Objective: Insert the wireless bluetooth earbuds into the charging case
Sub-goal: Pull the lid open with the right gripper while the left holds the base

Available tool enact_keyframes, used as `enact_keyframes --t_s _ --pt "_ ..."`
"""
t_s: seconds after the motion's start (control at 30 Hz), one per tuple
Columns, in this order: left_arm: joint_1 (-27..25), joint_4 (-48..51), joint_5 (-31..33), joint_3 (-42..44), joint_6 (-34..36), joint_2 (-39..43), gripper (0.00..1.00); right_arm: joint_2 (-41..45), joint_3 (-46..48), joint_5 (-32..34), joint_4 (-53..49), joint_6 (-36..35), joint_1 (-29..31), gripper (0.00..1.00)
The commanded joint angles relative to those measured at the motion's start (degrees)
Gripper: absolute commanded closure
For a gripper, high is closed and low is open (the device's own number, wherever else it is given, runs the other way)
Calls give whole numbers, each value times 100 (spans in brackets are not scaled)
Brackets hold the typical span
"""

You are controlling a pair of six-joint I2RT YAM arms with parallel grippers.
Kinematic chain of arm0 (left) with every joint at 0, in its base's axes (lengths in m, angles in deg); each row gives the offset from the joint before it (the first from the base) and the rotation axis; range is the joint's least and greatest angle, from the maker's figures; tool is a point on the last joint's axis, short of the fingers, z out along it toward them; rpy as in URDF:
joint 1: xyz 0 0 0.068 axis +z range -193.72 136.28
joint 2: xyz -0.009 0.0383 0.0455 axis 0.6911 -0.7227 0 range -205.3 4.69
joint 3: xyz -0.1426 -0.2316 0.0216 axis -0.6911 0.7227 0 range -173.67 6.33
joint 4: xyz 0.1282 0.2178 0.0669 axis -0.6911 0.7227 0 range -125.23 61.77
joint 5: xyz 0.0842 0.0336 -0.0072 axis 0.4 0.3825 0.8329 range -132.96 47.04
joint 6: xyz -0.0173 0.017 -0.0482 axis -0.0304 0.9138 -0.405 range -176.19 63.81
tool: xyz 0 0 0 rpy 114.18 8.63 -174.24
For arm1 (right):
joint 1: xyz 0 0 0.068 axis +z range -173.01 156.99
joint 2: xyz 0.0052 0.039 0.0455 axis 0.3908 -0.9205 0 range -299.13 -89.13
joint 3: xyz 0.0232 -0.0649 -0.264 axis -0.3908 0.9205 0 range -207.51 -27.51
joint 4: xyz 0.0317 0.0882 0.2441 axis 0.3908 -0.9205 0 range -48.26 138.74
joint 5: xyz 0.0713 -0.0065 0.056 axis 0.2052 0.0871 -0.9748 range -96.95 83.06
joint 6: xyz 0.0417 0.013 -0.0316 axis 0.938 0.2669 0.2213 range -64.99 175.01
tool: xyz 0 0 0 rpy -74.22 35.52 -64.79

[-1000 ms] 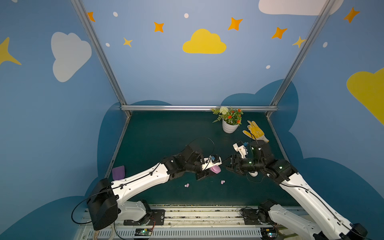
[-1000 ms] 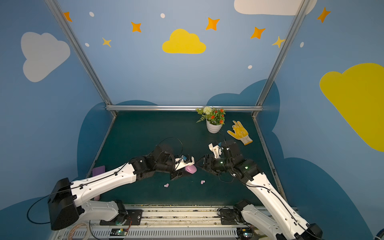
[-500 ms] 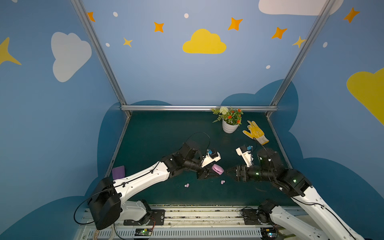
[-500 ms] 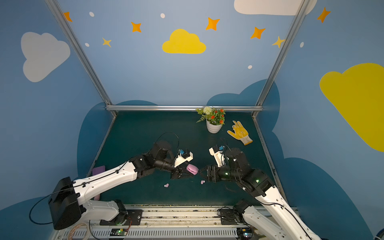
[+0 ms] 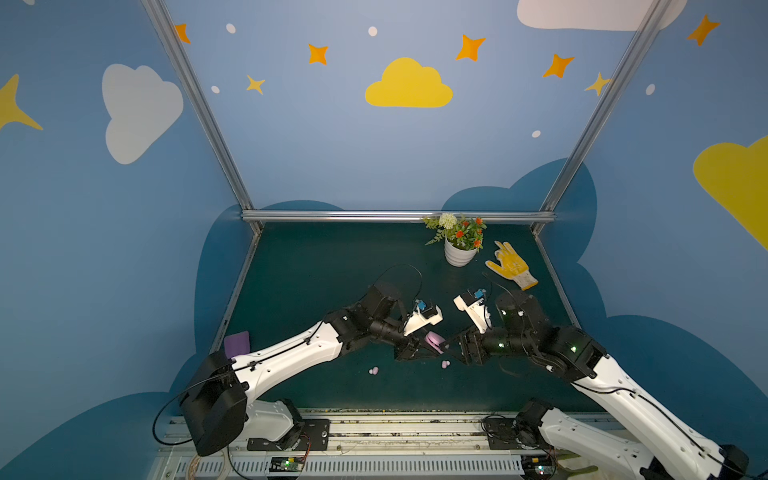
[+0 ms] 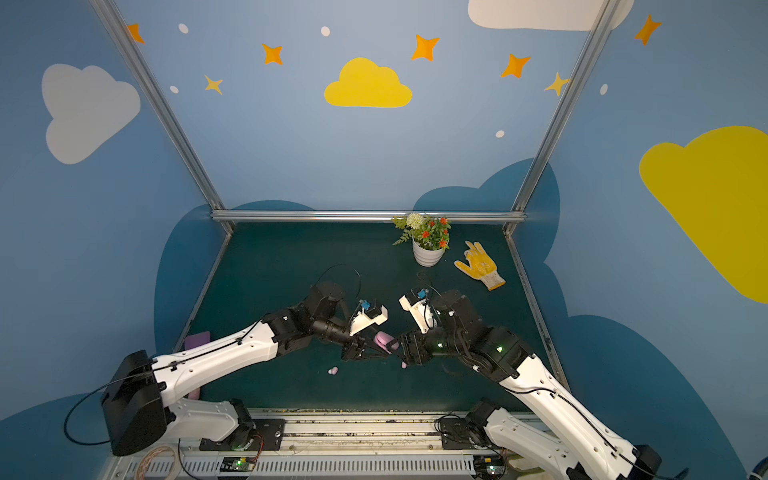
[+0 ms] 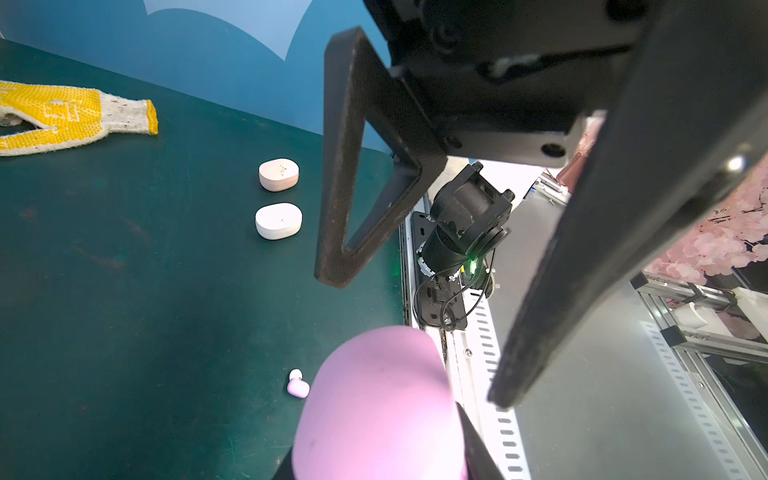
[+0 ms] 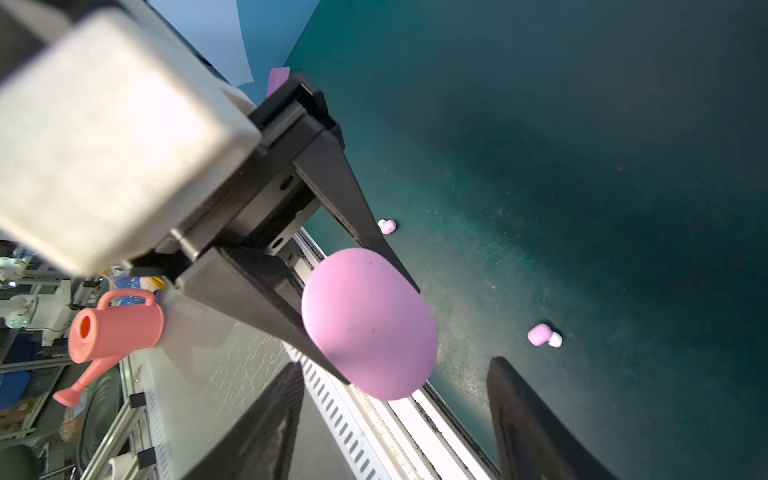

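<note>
Lilac is the colour to watch: the charging case (image 8: 370, 324), a smooth pebble, is up off the mat, pinched across its sides by the left gripper (image 5: 428, 348), whose jaws are drawn in tight on it. Facing it nose to nose is the right gripper (image 5: 454, 350), jaws spread wide. Its black fingers (image 8: 536, 415) stand either side of the case's near end, and whether they touch it I can't tell. Down on the dark green mat (image 5: 324, 282) the lilac earbuds lie loose: the nearer earbud (image 8: 544, 335) is just below the meeting grippers, and the farther earbud (image 8: 387, 226) is a little way off toward the left arm's side. Both are apart from the case. On the right arm's side of the mat a white case (image 7: 278, 220) and a peach case (image 7: 278, 174) sit side by side, lids down. Farther back, a yellow glove (image 5: 512, 266) lies flat near a potted plant (image 5: 459, 249).
</note>
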Motion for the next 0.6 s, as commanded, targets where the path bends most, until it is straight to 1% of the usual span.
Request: enact_keyframes --t_s 0.0,0.13,0.3,0.57 --pt "29 -13 -134 -155 -19 7 85 -75 -84 172 4 -175 92 32" --pt "30 -7 -145 -172 -23 26 85 -191 -113 435 -76 -200 131 32" --pt "32 38 -245 -172 15 38 85 -125 -116 851 -46 -54 82 32" --pt "3 118 -449 -225 52 37 85 -190 -178 948 -12 213 -211 32"
